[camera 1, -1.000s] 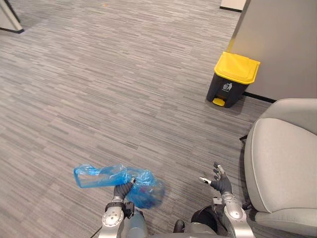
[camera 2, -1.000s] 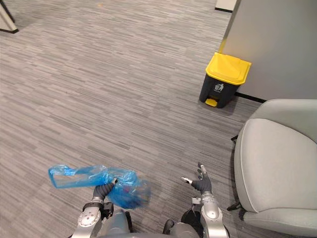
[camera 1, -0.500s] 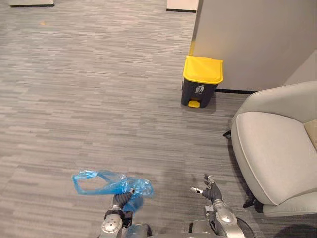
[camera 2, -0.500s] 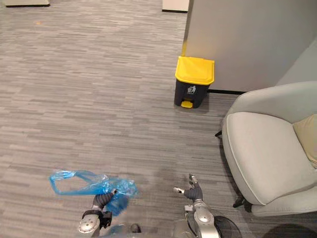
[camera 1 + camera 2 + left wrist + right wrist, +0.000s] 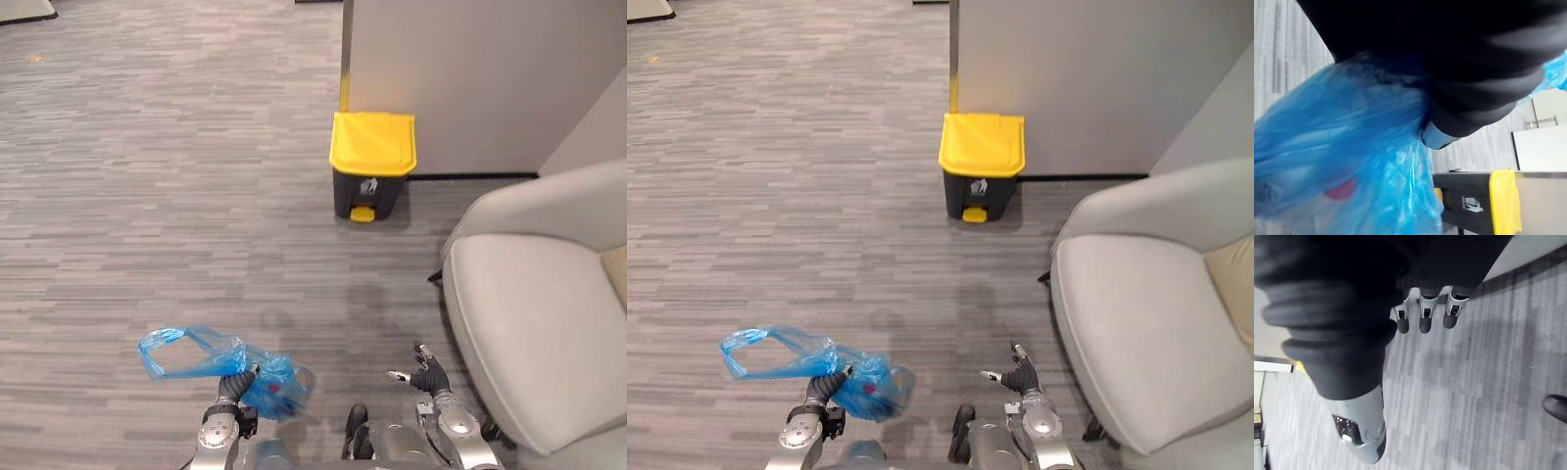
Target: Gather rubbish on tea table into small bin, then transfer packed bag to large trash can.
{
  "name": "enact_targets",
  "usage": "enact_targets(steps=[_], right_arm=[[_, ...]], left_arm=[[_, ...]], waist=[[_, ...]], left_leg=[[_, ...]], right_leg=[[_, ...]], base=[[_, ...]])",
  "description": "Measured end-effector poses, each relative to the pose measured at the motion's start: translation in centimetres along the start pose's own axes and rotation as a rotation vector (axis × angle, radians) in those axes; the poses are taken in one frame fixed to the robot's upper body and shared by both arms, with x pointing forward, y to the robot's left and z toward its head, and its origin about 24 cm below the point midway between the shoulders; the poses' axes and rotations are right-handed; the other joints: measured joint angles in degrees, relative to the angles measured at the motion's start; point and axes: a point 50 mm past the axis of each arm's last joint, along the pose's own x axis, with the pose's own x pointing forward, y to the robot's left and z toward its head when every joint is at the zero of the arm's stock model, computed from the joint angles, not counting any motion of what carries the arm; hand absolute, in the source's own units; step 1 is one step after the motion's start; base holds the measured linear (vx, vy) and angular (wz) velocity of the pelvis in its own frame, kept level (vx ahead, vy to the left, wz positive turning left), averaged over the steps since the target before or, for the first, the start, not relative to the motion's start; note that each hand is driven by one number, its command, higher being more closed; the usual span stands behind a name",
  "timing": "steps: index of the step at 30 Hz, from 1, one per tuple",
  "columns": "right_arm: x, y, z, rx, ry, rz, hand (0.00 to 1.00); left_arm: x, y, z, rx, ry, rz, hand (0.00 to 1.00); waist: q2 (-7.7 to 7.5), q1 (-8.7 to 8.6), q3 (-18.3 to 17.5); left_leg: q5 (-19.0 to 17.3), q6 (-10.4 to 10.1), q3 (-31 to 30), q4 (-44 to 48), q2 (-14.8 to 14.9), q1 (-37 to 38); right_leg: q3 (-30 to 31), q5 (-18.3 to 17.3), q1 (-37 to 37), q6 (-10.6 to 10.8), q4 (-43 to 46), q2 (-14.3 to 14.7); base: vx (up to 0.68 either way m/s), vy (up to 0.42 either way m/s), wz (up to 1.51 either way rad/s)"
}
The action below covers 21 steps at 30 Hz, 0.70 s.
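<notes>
Blue bag [image 5: 276, 385] clenched by fingers of left hand [image 5: 233, 386] | right hand [image 5: 428, 378] fingers relaxed | yellow-lidded trash can [image 5: 370, 163] closer than before

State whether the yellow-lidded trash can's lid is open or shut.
Shut: the yellow lid lies flat over the dark trash can, no gap showing.

We see matching builds on left hand [image 5: 233, 384] and right hand [image 5: 428, 376]. Fingers [image 5: 1422, 321] are silver with dark tips. Behind the fingers sits a dark ribbed cover [image 5: 1334, 328]. Thumb [image 5: 1360, 433] is silver-grey, set apart from the fingers. Arms [image 5: 457, 432] are silver-grey with rounded housings.
</notes>
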Motion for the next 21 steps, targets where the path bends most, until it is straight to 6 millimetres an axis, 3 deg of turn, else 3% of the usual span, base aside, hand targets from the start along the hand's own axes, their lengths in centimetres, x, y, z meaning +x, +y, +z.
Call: enact_targets(steps=[3, 4, 5, 6, 7, 9, 10, 12, 14, 16, 17, 18, 20, 21], right_arm=[[0.2, -0.5, 0.3, 0.037, -0.005, -0.038, 0.00], [0.3, -0.7, 0.4, 0.049, -0.007, -0.052, 0.00], [0.3, -0.9, 0.4, 0.051, -0.007, -0.059, 0.00], [0.4, -1.3, 0.4, 0.039, -0.006, -0.066, 0.00], [0.5, -1.3, 0.4, 0.038, -0.007, -0.064, 0.00], [0.1, -0.6, -0.1, 0.056, 0.009, -0.053, 0.00], [0.1, -0.6, -0.1, 0.056, 0.010, -0.053, 0.00], [0.3, -0.4, 0.0, 0.055, 0.013, -0.045, 0.00], [0.3, -0.1, -0.1, 0.059, 0.018, -0.035, 0.00], [0.1, 0.2, -0.3, 0.060, 0.026, -0.029, 0.00], [0.1, 0.3, -0.4, 0.053, 0.027, -0.022, 0.00], [0.1, 0.3, -0.3, 0.048, 0.024, -0.019, 0.00], [0.6, 0.0, -0.1, 0.004, 0.023, -0.010, 0.00], [0.7, -0.1, 0.1, -0.002, 0.021, -0.010, 0.00]], left_arm=[[0.4, -0.4, 0.7, -0.004, -0.020, -0.009, 1.00], [0.4, -0.4, 0.7, -0.004, -0.021, -0.009, 1.00], [0.4, -0.5, 0.7, -0.007, -0.020, -0.010, 1.00], [0.3, -0.6, 0.6, -0.012, -0.016, -0.011, 1.00], [0.3, -0.6, 0.5, -0.011, -0.014, -0.010, 1.00], [0.5, -0.4, 0.7, 0.002, -0.020, -0.014, 1.00], [0.6, -0.6, 0.9, 0.005, -0.024, -0.021, 1.00], [0.3, -0.7, 0.4, 0.012, -0.008, -0.028, 1.00], [0.0, -0.1, -0.2, 0.028, 0.011, -0.015, 1.00], [-0.1, 0.5, -0.4, 0.022, 0.017, -0.002, 1.00], [0.0, 1.2, -0.2, 0.038, 0.009, 0.018, 1.00], [0.1, 1.4, 0.0, 0.044, 0.000, 0.027, 1.00], [0.4, 1.7, 0.5, 0.029, -0.015, 0.042, 1.00], [0.4, 1.6, 0.6, 0.028, -0.017, 0.041, 1.00]], waist=[[-0.60, 0.92, 0.9], [-0.69, 0.92, 1.0], [-0.19, 0.90, 0.8], [1.32, 1.04, 0.8], [1.64, 1.14, 0.7], [-0.87, 0.83, -0.2], [-1.11, 1.10, -0.2], [-1.22, 1.21, -0.1], [-1.27, 0.75, -0.1], [-1.30, 0.48, -0.2], [-1.24, 0.36, -0.2], [-1.31, 0.15, -0.2], [0.19, -0.62, 0.6], [0.94, -0.75, 1.0]], left_leg=[[0.0, 0.6, -1.4, -17.3, -4.6, -3.6], [1.1, 0.0, -2.8, -23.8, -6.4, -3.5], [5.3, -0.3, -5.1, -32.3, -8.1, -2.8], [12.1, 0.0, -5.9, -35.1, -8.0, -2.4], [14.3, 2.1, -6.2, -34.5, -8.0, -2.3], [10.2, 3.4, -4.2, -32.8, -11.0, -2.0], [8.8, 3.9, -3.4, -32.0, -11.6, -1.8], [5.1, 5.3, 0.1, -32.4, -13.3, 2.4], [3.2, 6.1, 1.7, -33.2, -14.0, 6.5], [1.3, 6.6, 2.0, -33.7, -14.0, 9.9], [1.0, 6.4, 2.0, -35.0, -13.9, 11.8], [1.0, 6.3, 2.0, -35.7, -13.7, 12.7], [1.0, 6.1, 1.9, -38.4, -10.8, 16.6], [1.1, 6.0, 1.9, -38.7, -9.9, 17.5]], right_leg=[[1.2, 0.3, 2.9, 0.6, -2.8, -1.0], [1.8, 0.2, 3.7, 1.2, -3.5, -1.7], [2.7, -0.1, 4.7, 3.0, -4.6, -2.1], [4.2, -1.0, 5.6, 4.9, -4.8, -1.4], [5.0, -1.6, 5.8, 5.8, -4.4, -1.4], [6.3, -5.2, 4.6, 8.6, -0.1, -5.8], [7.0, -6.4, 3.7, 9.2, 2.3, -6.8], [10.2, -7.9, -0.6, 11.1, 15.5, -10.3], [10.2, -5.7, -4.7, 12.6, 27.4, -12.8], [8.6, -5.8, -7.8, 12.0, 35.6, -14.0], [7.0, -7.3, -10.4, 10.2, 38.5, -14.2], [6.0, -8.1, -11.7, 9.6, 39.0, -14.1], [0.7, -10.2, -17.0, 7.2, 34.1, -11.0], [-0.5, -10.0, -18.1, 7.1, 30.9, -9.9]], base=[[0.34, 0.084, -0.15], [0.29, 0.152, -0.24], [0.28, 0.199, -0.48], [0.23, 0.190, -0.52], [0.38, 0.294, -0.33], [0.38, 0.272, -0.10], [0.29, 0.196, -0.37], [0.29, 0.182, -0.61], [0.35, 0.154, -0.48], [0.35, 0.089, -0.21], [0.22, 0.007, 0.01], [0.39, -0.020, 0.13], [0.48, -0.100, 0.10], [0.53, -0.151, 0.08]])
